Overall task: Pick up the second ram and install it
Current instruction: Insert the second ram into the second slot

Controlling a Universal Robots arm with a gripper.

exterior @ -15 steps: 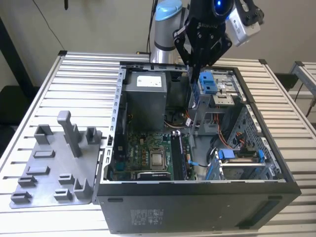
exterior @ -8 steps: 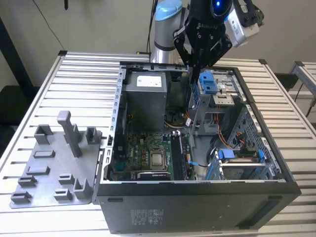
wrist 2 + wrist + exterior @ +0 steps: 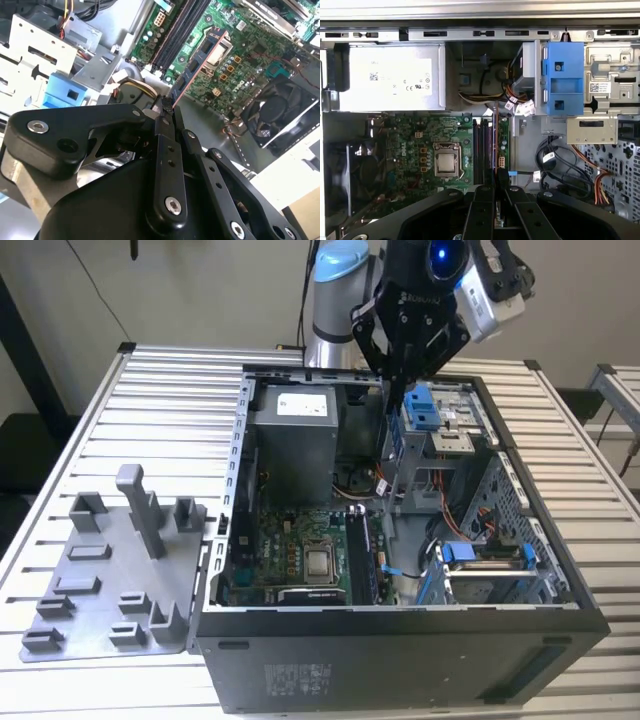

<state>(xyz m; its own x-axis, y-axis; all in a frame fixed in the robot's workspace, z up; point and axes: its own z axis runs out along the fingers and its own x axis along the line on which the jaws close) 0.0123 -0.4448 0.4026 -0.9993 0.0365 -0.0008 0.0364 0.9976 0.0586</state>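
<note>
In the exterior view I have the gripper [image 3: 394, 382] hanging over the open case [image 3: 400, 665], above the far edge of the board [image 3: 290, 550]. The table [image 3: 150, 390] carries the case, and a grey fixture [image 3: 110, 580] lies outside it, on the exterior view's left of the board. I cannot make out the ram from here.

In the second wrist view I see the gripper [image 3: 167, 107] clamped on one end of the ram [image 3: 199, 63]. The stick reaches out from the fingertips over the board [image 3: 245, 45], thin and dark with a reddish edge. It hangs clear of the board, and the slots [image 3: 177, 30] sit just beside its line. A fan [image 3: 277, 107] sits at the board's edge.

In the first wrist view I look straight down at the board [image 3: 420, 140]. The ram [image 3: 495, 135] shows edge-on as a thin line running from the gripper [image 3: 496, 175] along the board's slots [image 3: 480, 150], with the fingers pinched tight on it. The socket [image 3: 445, 162] lies mid-board, well apart from the stick. A blue bracket [image 3: 563, 77] stands off the board, beyond the slots.
</note>
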